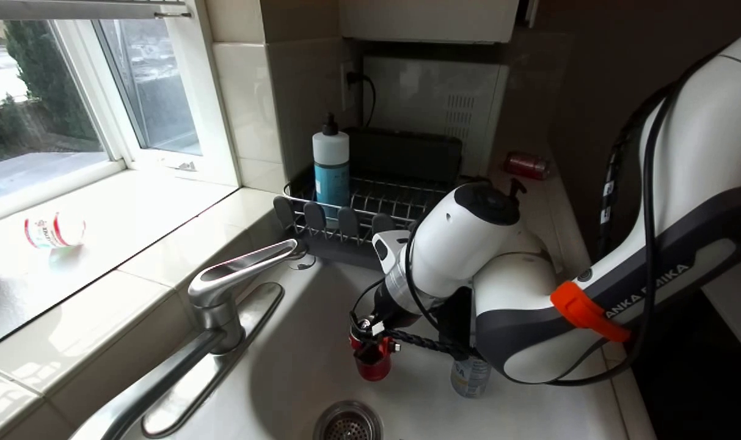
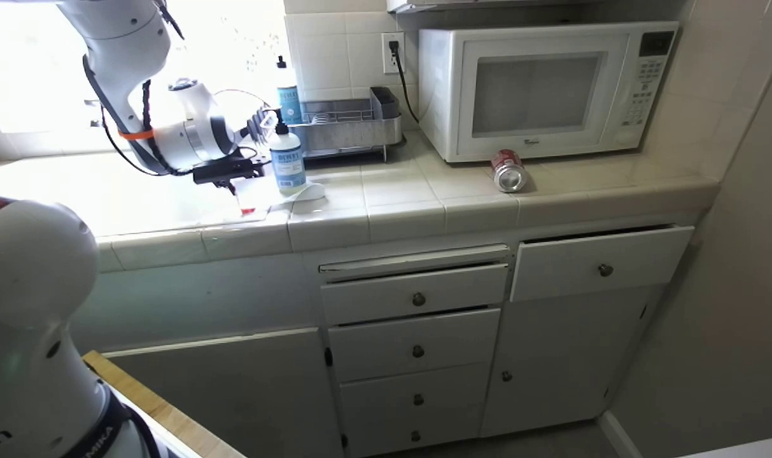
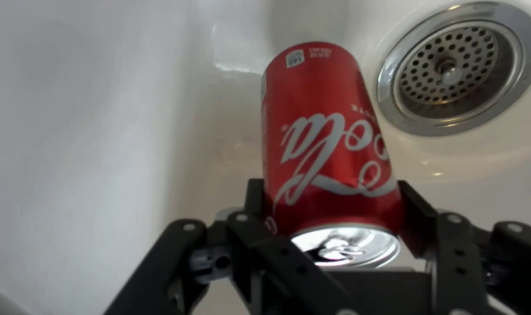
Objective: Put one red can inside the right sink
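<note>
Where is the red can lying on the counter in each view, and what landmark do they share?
In an exterior view: lying can, right of centre, upper half.
In an exterior view: lying can, right of centre, in front of the microwave.
Wrist view: not in it; the held can is another.
Shared landmark: the hand, in all three views.

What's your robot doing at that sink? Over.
Gripper closed on red can. Held over the sink, near the drain; touching bottom, can't tell. Silver can nearby in the basin; nothing seen blocking the way down.
</note>
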You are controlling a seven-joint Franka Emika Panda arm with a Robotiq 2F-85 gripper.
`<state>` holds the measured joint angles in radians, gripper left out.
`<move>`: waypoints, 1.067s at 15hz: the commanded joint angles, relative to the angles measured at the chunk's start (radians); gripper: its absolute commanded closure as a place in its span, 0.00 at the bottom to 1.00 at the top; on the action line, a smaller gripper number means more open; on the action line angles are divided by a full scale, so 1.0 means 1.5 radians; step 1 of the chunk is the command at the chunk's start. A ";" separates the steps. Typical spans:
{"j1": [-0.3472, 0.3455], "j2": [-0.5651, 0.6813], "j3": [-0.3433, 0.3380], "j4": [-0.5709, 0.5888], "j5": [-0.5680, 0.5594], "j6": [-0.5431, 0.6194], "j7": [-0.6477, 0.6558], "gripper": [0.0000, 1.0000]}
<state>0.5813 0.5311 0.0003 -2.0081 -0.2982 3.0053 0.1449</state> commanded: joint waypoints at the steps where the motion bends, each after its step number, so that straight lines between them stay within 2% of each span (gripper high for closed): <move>1: 0.000 0.031 -0.010 -0.022 0.011 0.098 0.002 0.53; 5: -0.022 0.060 0.010 -0.032 0.002 0.174 -0.006 0.53; 6: -0.026 0.064 0.013 -0.034 0.000 0.183 -0.008 0.49; 7: -0.025 0.063 0.020 -0.036 0.038 0.185 -0.046 0.09; 9: -0.023 0.056 0.022 -0.037 0.051 0.173 -0.057 0.01; 12: -0.018 0.038 0.029 -0.040 0.077 0.139 -0.061 0.00; 14: -0.007 0.014 0.031 -0.045 0.098 0.088 -0.049 0.00; 16: 0.014 -0.024 0.025 -0.053 0.121 -0.007 -0.016 0.00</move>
<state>0.5663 0.5861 0.0399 -2.0446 -0.1714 3.1552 0.0747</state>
